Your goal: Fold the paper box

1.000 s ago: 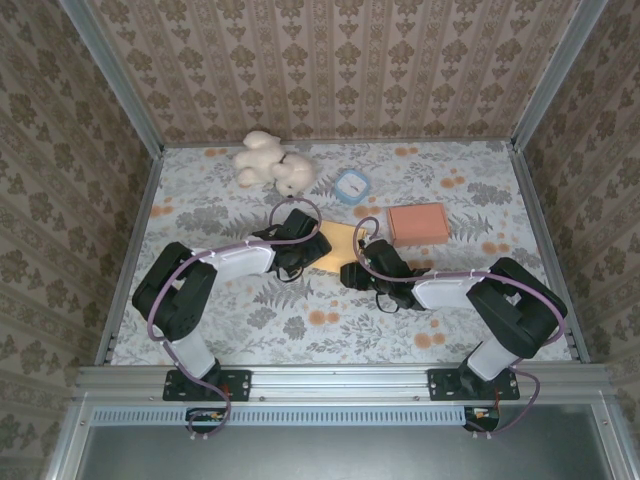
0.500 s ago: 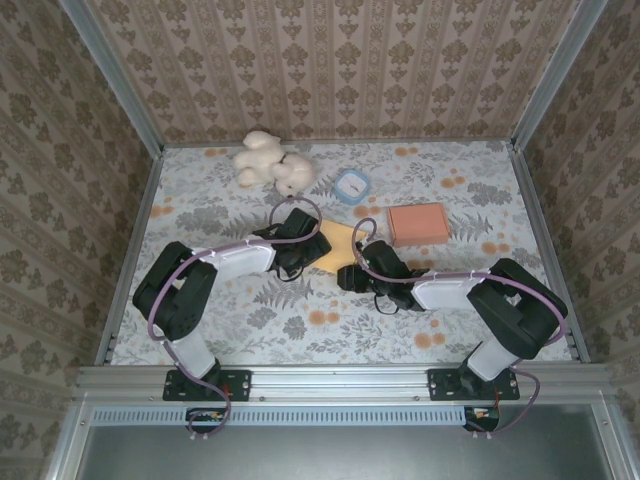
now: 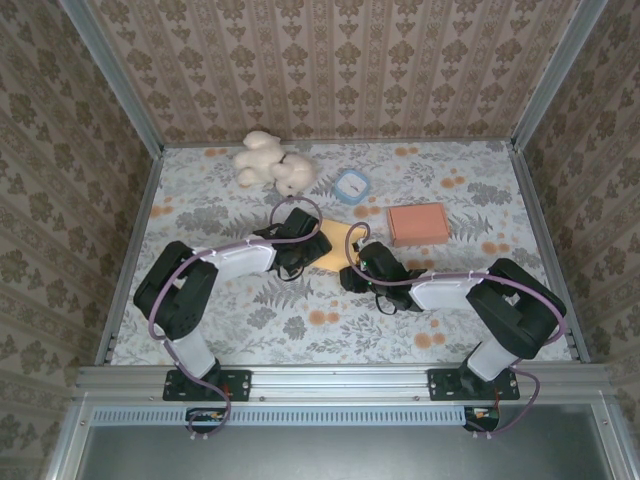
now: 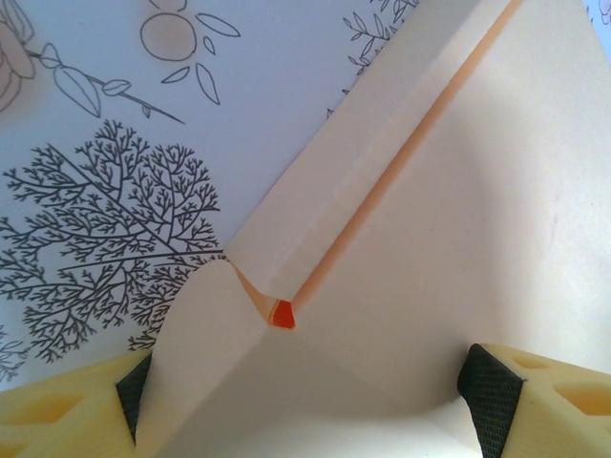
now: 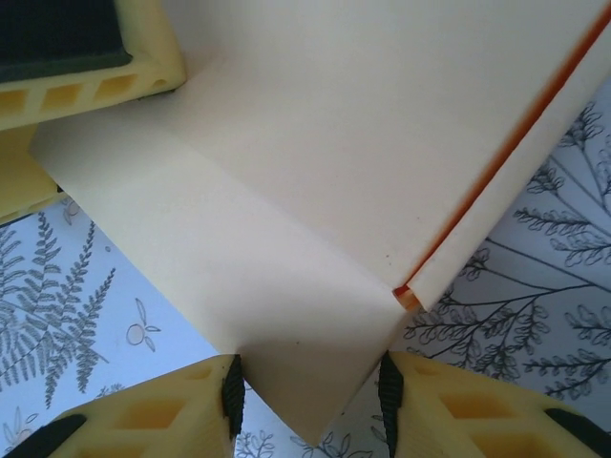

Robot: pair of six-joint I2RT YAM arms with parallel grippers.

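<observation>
Paper box (image 3: 335, 245): cream blank w/ orange showing at the seams, lying mid-table btwn the two arms, not yet box-shaped. One long side strip is creased over along its edge. In the left wrist view a corner flap stands up a bit.

The left gripper (image 4: 310, 396) has its jaws spread wide astride a corner of the blank, w/ pads (image 4: 487, 391) at either side of the paper. Pressing or just straddling, can't tell. The right gripper (image 5: 310, 401) has jaws part-closed on the tip of a flap, pads touching it on both sides, so it reads as a pinch on the paper.

Step, as I judge it: early-to-mid fold, working a corner flap w/ one arm steadying. Next prob. needs the right to swing that flap up along its crease while the left keeps the base from sliding. Thin card, so a slow arc, no yank, or it buckles off the crease.

Around: pink box (image 3: 418, 223) near on the right, blue-rimmed tub (image 3: 352, 185) behind, white plush toy (image 3: 272, 165) far back left, all apart from the blank. The table (image 3: 230, 310) has a floral cloth. Damask-papered walls (image 3: 330, 70) on three sides, metal rail (image 3: 340, 378) at the near edge.
</observation>
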